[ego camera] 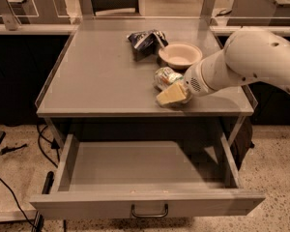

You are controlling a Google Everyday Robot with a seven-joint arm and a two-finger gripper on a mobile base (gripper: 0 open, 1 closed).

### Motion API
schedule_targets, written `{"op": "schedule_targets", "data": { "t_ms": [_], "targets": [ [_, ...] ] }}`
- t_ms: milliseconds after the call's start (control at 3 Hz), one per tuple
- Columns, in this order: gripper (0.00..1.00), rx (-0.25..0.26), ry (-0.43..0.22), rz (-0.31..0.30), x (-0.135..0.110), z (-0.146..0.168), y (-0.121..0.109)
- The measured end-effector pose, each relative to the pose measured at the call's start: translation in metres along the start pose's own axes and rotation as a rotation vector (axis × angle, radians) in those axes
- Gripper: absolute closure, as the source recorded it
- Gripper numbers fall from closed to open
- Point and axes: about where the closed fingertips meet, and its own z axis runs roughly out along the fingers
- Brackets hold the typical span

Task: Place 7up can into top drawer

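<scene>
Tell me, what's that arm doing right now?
Tool at the 7up can, front right of the tabletop. Top drawer open below. Bowl close behind can.

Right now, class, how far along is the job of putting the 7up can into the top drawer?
Done: the top drawer stands open. In hand: the gripper is at the 7up can, which lies on the tabletop beside the bowl. Left: lifting the can and setting it inside the drawer.

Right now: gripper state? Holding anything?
Gripper: low over the table, near its front edge, right beside the 7up can; open, closed or holding cannot be told.
</scene>
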Motion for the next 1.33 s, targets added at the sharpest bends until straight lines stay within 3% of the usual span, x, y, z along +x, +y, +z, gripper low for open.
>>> {"op": "schedule_targets", "data": {
  "t_ms": [333, 667, 1333],
  "targets": [
    [0.86, 0.0, 0.0, 0.0, 0.0, 0.0, 0.0],
    [1.0, 0.0, 0.0, 0.0, 0.0, 0.0, 0.0],
    [1.0, -0.008, -0.011, -0.018, -0.006, -0.017, 0.001]
  ]
}}
